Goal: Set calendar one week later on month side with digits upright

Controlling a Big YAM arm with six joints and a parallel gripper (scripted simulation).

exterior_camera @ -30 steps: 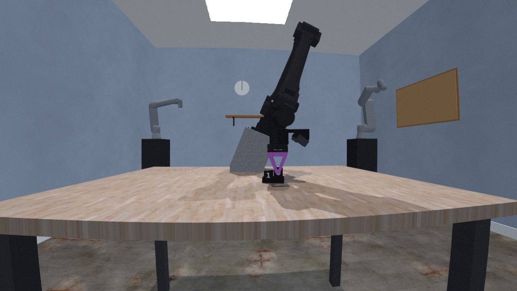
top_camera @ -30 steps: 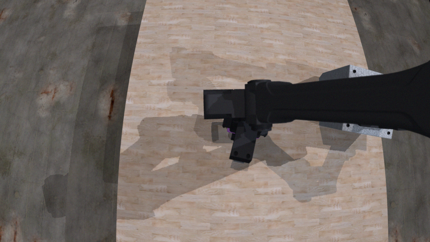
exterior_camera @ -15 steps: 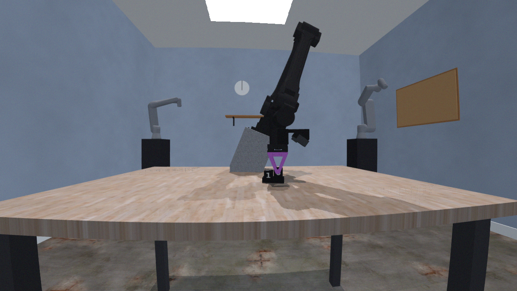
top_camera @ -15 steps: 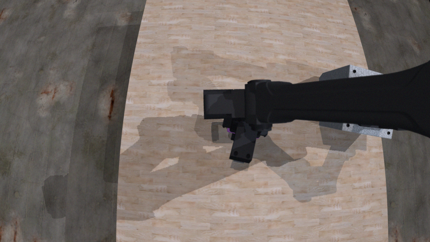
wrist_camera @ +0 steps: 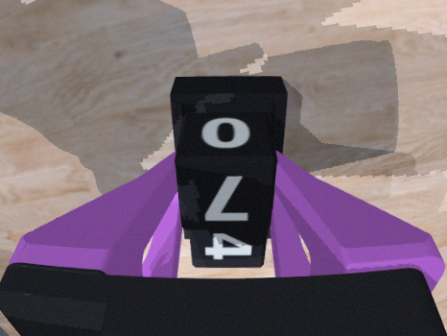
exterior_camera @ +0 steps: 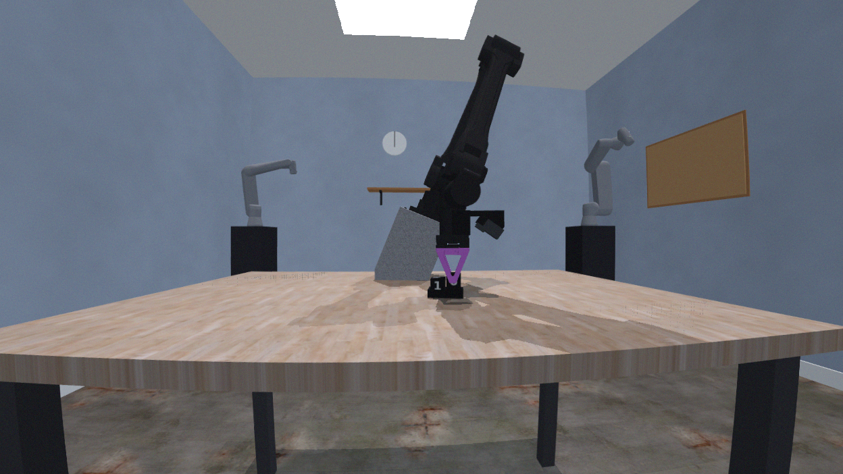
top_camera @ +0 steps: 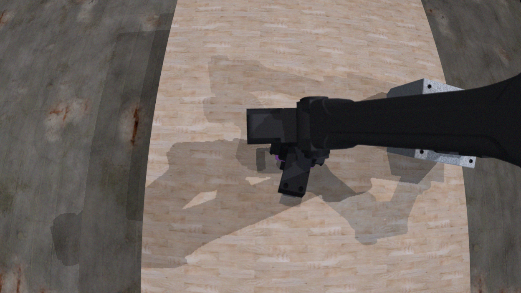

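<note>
In the wrist view my gripper (wrist_camera: pixel 225 166) with purple fingers is shut on a black cube (wrist_camera: pixel 226 200). That cube shows a 7 on top and a 0 on the side facing the wrist camera. A second black cube (wrist_camera: pixel 224 130) stands just beyond it, touching, with a 4 on top. In the exterior view the gripper (exterior_camera: pixel 452 281) points straight down into the low black tray (exterior_camera: pixel 444 292) on the table. The left cube (exterior_camera: pixel 436 284) shows a 1 toward that camera; the held cube's front is hidden behind the fingers. In the top view the arm (top_camera: pixel 364 120) hides tray and cubes.
The grey base block (exterior_camera: pixel 406 244) of the arm stands just behind the tray, and also shows in the top view (top_camera: pixel 426 87). Two grey arms on black pedestals (exterior_camera: pixel 253 247) (exterior_camera: pixel 589 250) stand beyond the table's far edge.
</note>
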